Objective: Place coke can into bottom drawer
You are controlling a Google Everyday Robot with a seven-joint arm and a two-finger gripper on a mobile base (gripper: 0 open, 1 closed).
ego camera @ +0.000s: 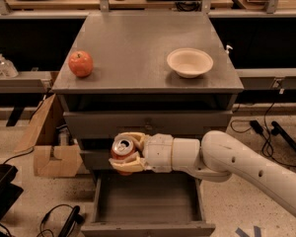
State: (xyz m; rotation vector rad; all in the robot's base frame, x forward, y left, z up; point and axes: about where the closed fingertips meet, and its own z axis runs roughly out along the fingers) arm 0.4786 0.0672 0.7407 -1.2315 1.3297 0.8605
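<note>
You have the grey metal cabinet [148,58] filling the middle of the frame, its flat matte top seen from above and three drawer levels below it. The smooth white arm [251,169] comes in from the lower right as a thick rounded tube and narrows into a ribbed cylindrical wrist at centre.

The bottom drawer [148,201] stands pulled open at bottom centre. It is a wide shallow tray with a flat grey floor, low side walls and a front lip by the lower edge. An open brown cardboard box [44,142] sits on the speckled floor at left, beside the cabinet.

The gripper [119,153] is just left of centre, in front of the middle drawer's face and right above the back edge of the open tray. Its tan, padded fingers [130,138] are closed around the coke can [122,145], one above it and one below. The can is a small red cylinder, with its shiny silver top and tab tilted up toward you. It is held clear of the drawer floor.

On the cabinet top, a shallow round cream bowl [190,62] rests at right. A glossy red apple [81,63] sits at left, well apart from the bowl. Two small clear bottles [4,65] stand on the ledge at the far left.
</note>
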